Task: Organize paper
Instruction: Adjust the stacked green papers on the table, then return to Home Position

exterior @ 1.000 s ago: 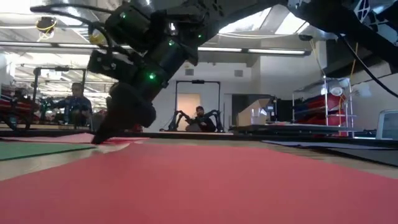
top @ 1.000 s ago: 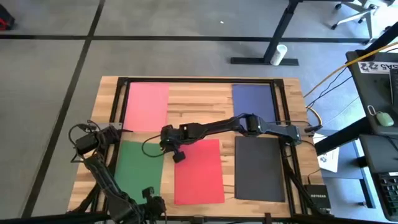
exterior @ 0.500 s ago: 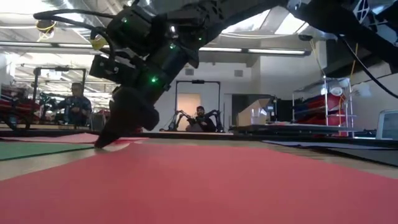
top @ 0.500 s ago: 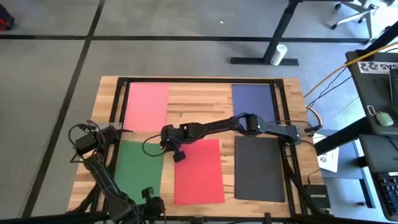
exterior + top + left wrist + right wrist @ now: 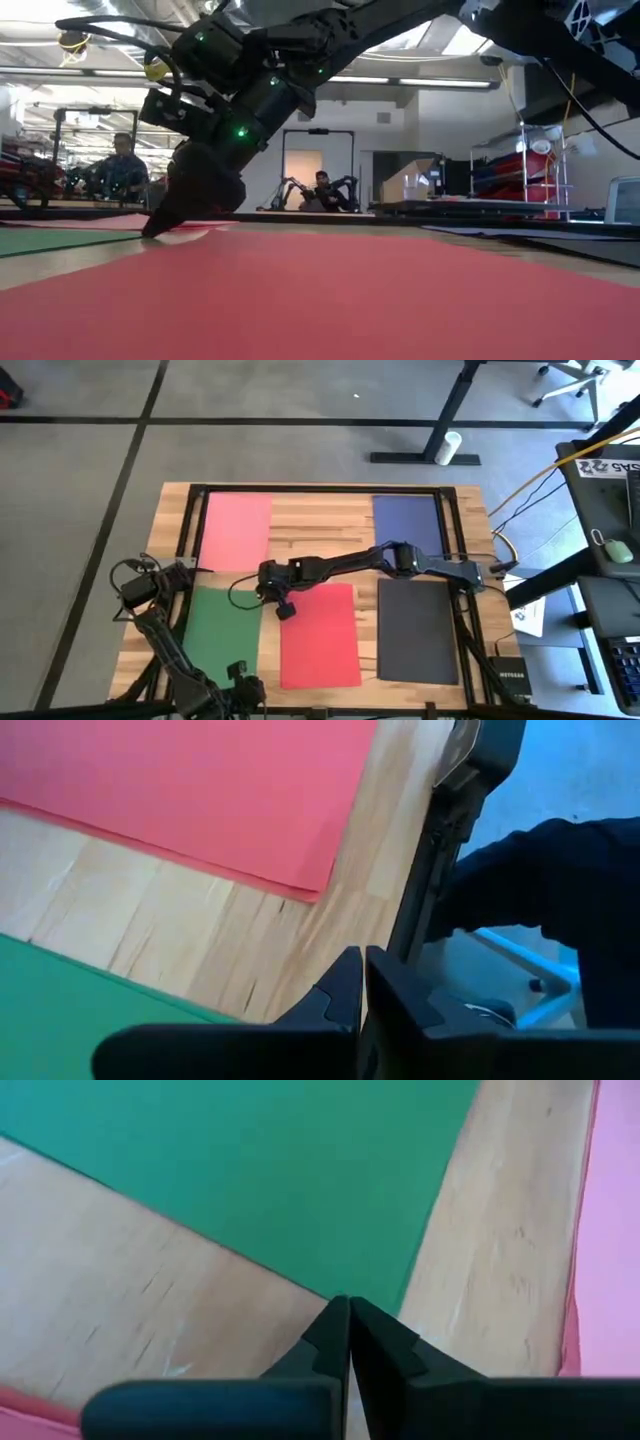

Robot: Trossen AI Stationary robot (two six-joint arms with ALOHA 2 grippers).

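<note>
Five sheets are lying apart across the worktop (image 5: 310,520), none stacked yet: pink sheet (image 5: 237,530), navy sheet (image 5: 408,520), green sheet (image 5: 226,635), red sheet (image 5: 319,635) and dark grey sheet (image 5: 418,630). The right tool (image 5: 268,592), fingers pressed together, is hovering between green and red; the left tool (image 5: 362,1010), also closed, is waiting at the near edge.

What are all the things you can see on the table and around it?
pink sheet: 1, pink, far left of the table
navy sheet: 1, navy blue, far right
green sheet: 1, green, near left
red sheet: 1, red, near middle
dark grey sheet: 1, dark grey, near right
table: 1, light wood
right pincer: 1, dark, shut, tip at the green sheet's far right corner
left pincer: 1, dark, shut, waiting at the table's near left
</note>
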